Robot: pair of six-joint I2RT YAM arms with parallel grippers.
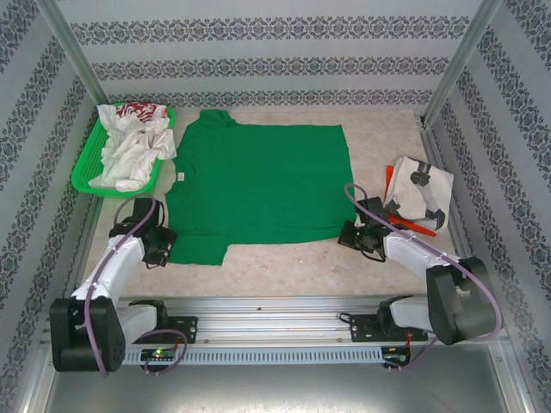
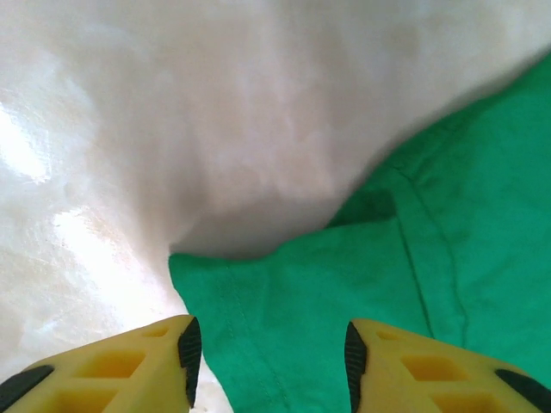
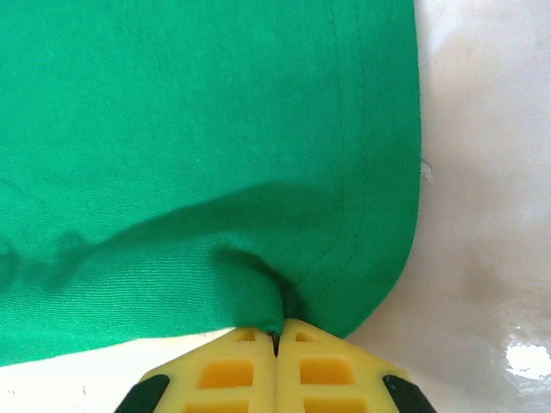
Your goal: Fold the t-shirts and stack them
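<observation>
Green t-shirt [image 1: 258,185] spread flat on the table [image 1: 284,258], pinched at one near corner.
The right gripper [image 3: 275,331] is clamped tight on the hem corner; the left gripper [image 2: 269,353] stands wide over the sleeve edge, holding nothing. If only the right lifts, the fold would likely skew and drag the cloth.

Left arm [image 1: 116,267] is lying low and extended forward. Left gripper [image 1: 159,243] [image 2: 269,351] is pointing down at a slant. Its jaws are standing apart, with the shirt [image 1: 258,181] edge lying between them, untouched.

Right arm [image 1: 422,254] is angling inward, elbow bent. Right gripper [image 1: 353,234] [image 3: 275,334] is pinching the shirt hem. Its yellow fingers [image 3: 228,366] are pressing flush together, with cloth bunching at the tips.
</observation>
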